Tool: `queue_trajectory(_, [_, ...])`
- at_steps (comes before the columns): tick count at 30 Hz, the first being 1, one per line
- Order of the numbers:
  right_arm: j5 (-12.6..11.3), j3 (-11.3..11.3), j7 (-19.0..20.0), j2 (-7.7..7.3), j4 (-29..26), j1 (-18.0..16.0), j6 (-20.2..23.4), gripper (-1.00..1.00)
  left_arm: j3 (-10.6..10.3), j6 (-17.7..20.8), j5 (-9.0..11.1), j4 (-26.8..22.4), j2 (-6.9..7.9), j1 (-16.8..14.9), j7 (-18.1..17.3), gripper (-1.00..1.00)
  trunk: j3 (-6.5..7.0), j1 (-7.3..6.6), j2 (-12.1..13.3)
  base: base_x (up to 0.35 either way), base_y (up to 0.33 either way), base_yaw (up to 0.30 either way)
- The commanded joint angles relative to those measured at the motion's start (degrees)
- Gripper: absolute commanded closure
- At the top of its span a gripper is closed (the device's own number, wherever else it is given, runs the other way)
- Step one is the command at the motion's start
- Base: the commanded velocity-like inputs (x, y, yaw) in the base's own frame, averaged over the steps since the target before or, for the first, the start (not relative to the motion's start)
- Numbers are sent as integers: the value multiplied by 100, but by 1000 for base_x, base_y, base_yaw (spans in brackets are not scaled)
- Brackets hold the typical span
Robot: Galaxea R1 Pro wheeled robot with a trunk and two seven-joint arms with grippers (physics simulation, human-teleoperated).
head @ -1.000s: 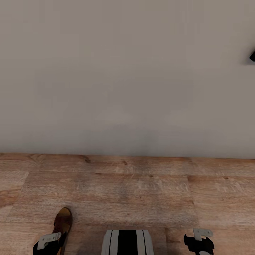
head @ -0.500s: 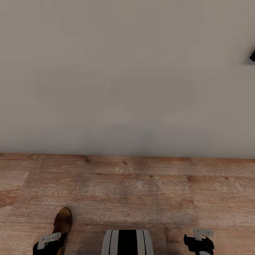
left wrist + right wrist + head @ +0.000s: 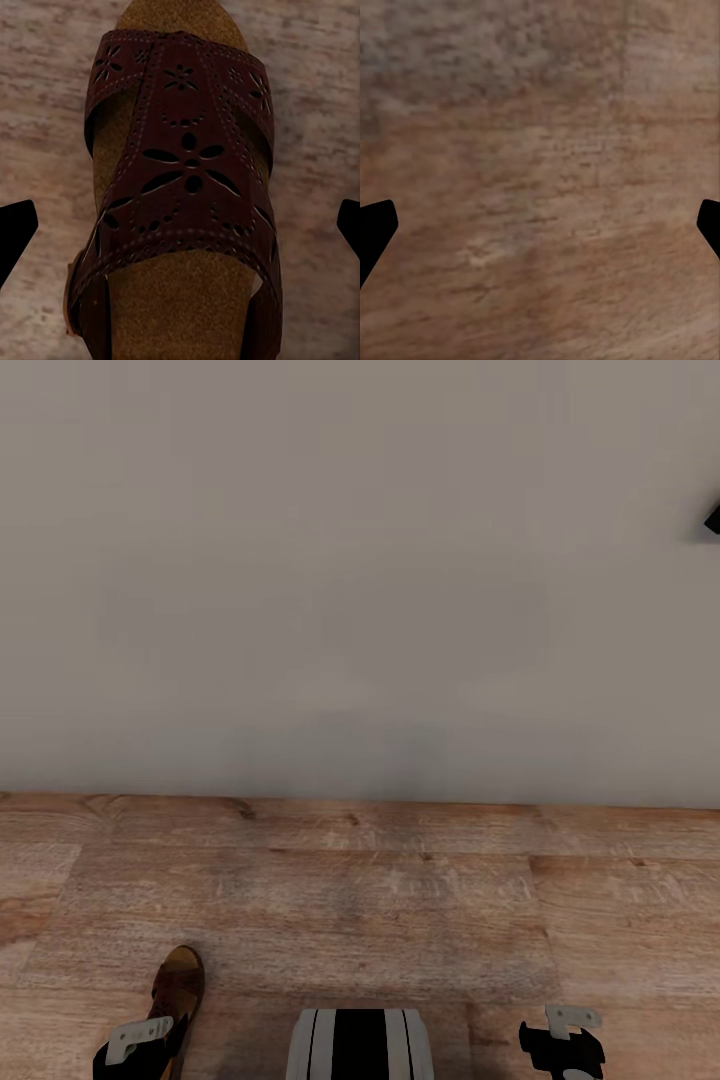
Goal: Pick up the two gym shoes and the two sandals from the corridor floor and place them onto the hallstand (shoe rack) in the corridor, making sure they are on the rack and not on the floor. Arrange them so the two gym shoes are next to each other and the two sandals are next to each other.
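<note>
A single brown leather sandal with a tan cork-like insole and a dark perforated strap (image 3: pixel 184 195) lies flat on the light brown wood-plank corridor floor (image 3: pixel 360 900), near the robot's left side and a short way out from the plain pale grey wall (image 3: pixel 360 580). In the left wrist view the left tool (image 3: pixel 180 232) hangs directly over it with its fingers spread wide, one to either side of the strap and clear of it. The right tool (image 3: pixel 540 229) is likewise spread, above bare planks with nothing between its fingers. Judging by its look, the sandal should be light, with a stiff sole and a softer upper; the wide cut-out band across the middle would give and fold under a pinch, so it is a poor place to squeeze from above. A safer hold seems to be across the sole's two edges at the mid-foot, where the footbed is narrow enough to fit the opening, or on the firmer heel end. The leather may be a little slippery, so a low, square grip would suit.
</note>
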Motion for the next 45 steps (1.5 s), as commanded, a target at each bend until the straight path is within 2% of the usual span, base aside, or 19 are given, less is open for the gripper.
queue_trajectory(1, [0,0,0,0,0,0,0,-100,0,0,0,0,0,0,0,-100,0,0,0,0,0,0])
queue_trajectory(45, [0,0,0,0,0,0,0,-100,1,0,0,0,0,1,0,-100,0,0,0,13,0,0])
